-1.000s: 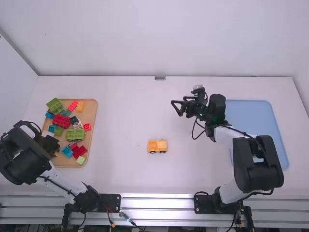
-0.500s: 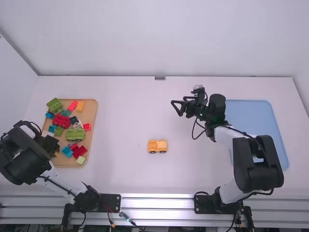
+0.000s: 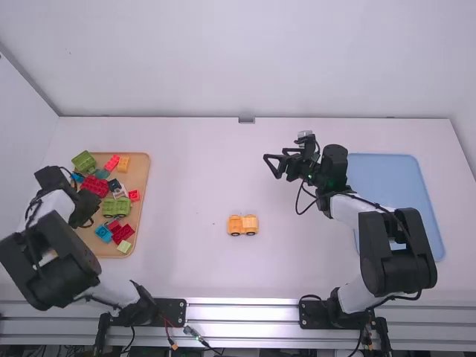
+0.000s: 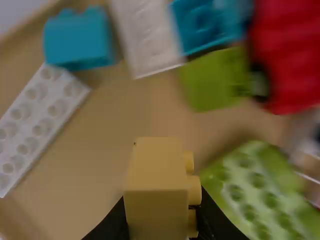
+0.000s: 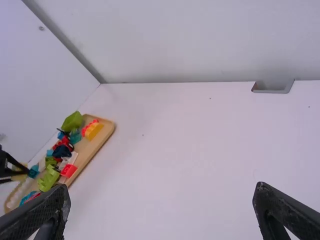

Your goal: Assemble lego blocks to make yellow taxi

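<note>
White surface (image 3: pixel 178 245) carries a yellow-orange plastic wheeled base (image 3: pixel 242 225) near its middle. Left jaws grip a yellow plastic block (image 4: pixel 156 182); its studs (image 4: pixel 194 190) face sideways, so it could seat crooked. Right jaws stand open.

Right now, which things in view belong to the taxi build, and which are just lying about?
Taxi build:
- yellow block in the left gripper
- wheeled yellow-orange base
- probably the orange block on the wooden tray

Seemingly just lying about:
- red block
- green block
- blue tray
</note>
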